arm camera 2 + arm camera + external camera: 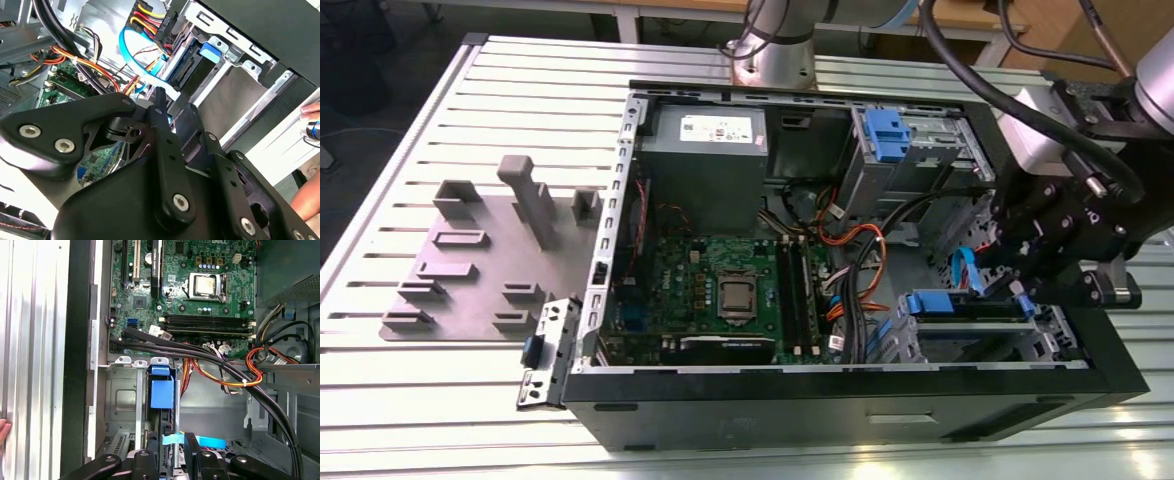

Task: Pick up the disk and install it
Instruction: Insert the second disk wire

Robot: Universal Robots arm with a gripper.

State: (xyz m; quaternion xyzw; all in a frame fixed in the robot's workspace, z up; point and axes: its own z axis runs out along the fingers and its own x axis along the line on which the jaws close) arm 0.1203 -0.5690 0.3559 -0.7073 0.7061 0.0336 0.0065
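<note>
Remote view of an open computer case [854, 410] lying on a slotted table [400, 150]. My gripper [1014, 285] hangs over the drive cage [1061, 335] at the lower right of the exterior view.

The disk [947, 303] stands on edge in that cage. Its blue carrier tab faces up, mid-frame in the first wrist view [162, 392] and upper centre in the second [209, 51]. The gripper sits right over its edge at the bottom of the first wrist view [172, 457] and at the centre of the second [174, 112]. I cannot tell whether it is clamped on the disk or loose.

I judge the disk stiff, fairly heavy for its size, smooth on its metal faces and sensitive to knocks. The plastic carrier would flex, so I would grip across the flat metal faces near the top edge, not the tab.

- A bundle of black and orange cables [225, 367] crosses just beside the cage.
- A flat blue cable [129, 55] loops close to the disk's connector end and could snag.
- The cage walls leave little room either side.
- The motherboard [720, 290] lies left of the cage in the exterior view.
- A person's hand [311, 111] rests at the table's edge, right of the second wrist view
</note>
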